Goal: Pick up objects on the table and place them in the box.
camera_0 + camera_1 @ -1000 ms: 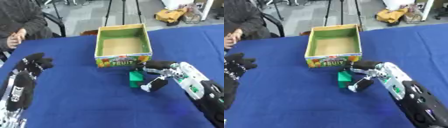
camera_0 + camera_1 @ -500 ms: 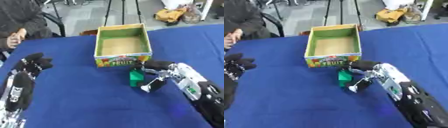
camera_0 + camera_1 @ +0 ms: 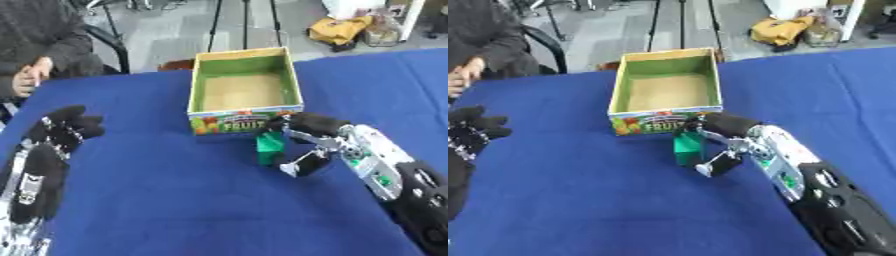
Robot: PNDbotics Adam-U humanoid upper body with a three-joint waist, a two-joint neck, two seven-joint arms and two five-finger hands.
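Note:
A small green block (image 3: 269,146) stands upright on the blue table, just in front of the box's right front corner. The open cardboard box (image 3: 293,86) has green inner walls, a brown floor and a fruit-printed front, and nothing shows inside it. My right hand (image 3: 346,143) reaches in from the lower right and straddles the block. Its fingers (image 3: 302,124) lie over the block's top and its thumb (image 3: 299,166) sits by the lower right edge. Whether they touch the block I cannot tell. My left hand (image 3: 58,134) rests open at the left edge, fingers up.
The blue cloth covers the whole table (image 3: 175,200). A person in a dark top sits at the far left corner, hands (image 3: 29,76) together off the table. Beyond the far edge are a chair, tripod legs and a yellow bag (image 3: 337,31) on the floor.
My right hand has slid a little to the left and closed in around the green block. The block has moved a little; the box and my left hand stay where they were.

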